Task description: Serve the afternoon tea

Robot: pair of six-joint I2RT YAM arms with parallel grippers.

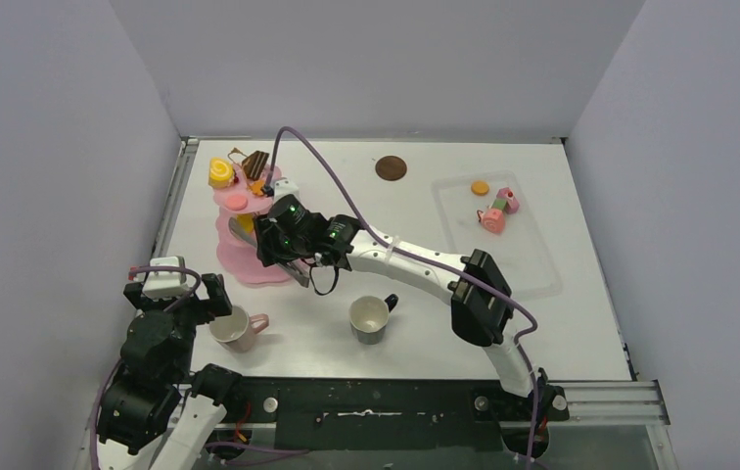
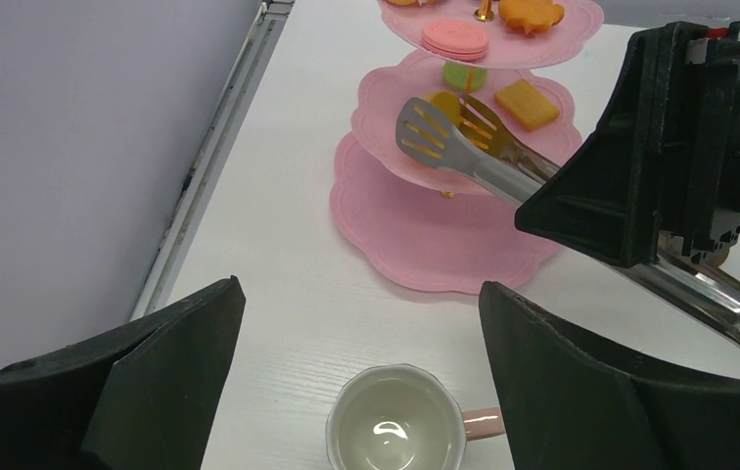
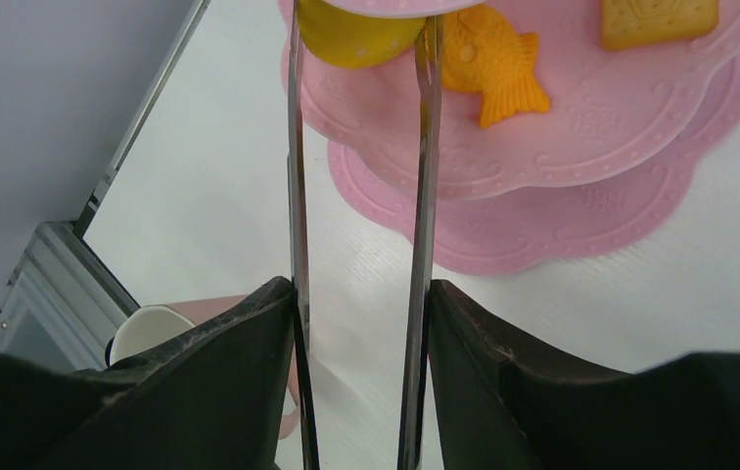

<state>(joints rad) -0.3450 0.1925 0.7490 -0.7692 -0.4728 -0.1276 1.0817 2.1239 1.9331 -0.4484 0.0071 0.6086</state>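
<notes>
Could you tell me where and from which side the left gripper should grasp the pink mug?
Likely the rim opposite the handle, from straight above: the pink mug stands upright and open-mouthed below the open left gripper, handle pointing right.

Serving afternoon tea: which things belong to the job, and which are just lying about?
Job: pink three-tier scalloped stand, small colourful toy pastries, pink mug, black mug, round brown coaster.
Other: clear rectangular plastic tray; long metal tongs, gripped by the right gripper.

Right arm (image 1: 415, 262) reaches forward-left, right end effector (image 3: 361, 294) gripping; left end effector (image 2: 358, 289) gapes wide.
</notes>
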